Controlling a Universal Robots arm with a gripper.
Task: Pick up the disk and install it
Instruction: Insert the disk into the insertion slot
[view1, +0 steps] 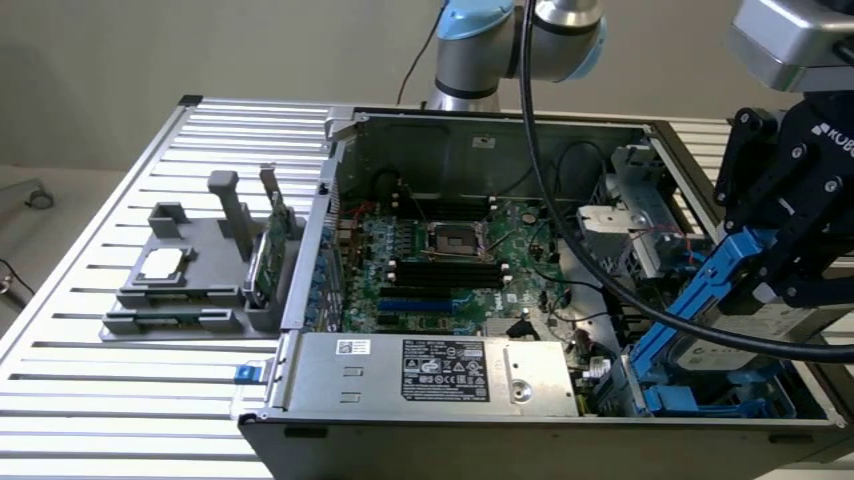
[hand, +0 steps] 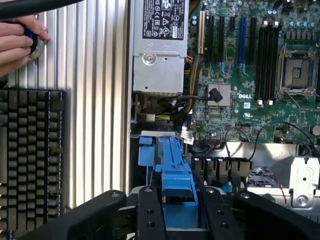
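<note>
- Clearance first: the case (view1: 467, 125) lies open-side up on the slatted table (view1: 120, 400), and I've got loads of free air over the motherboard (view1: 454, 250). It's much tighter at the exterior view's right, where the drive bay (view1: 727, 405) sits boxed in by the case walls.
- A thick black cable (view1: 529, 80) droops from the arm right across that corner and passes in front of the load, so that edge looks crowded.
- The gripper (view1: 781, 270) is clamped onto the disk (view1: 714, 345), fingers pinching the blue carrier from both sides.
- The disk hangs over the drive bay, tilted steeply. Its long axis runs diagonally, high end in the fingers and low end dipping toward the blue rails in the bay.
- From the wrist view, that long axis points away from the fingers toward the power supply (hand: 157, 45).
- Writing: "DELL" is printed on the motherboard and I can make out "ROBO" on the gripper body. The power supply has a white label, but the print's too small for me to read.
- Beside the case there's a keyboard (hand: 30, 155) on the table, plus a person's hand (hand: 15, 42) near it.
</note>
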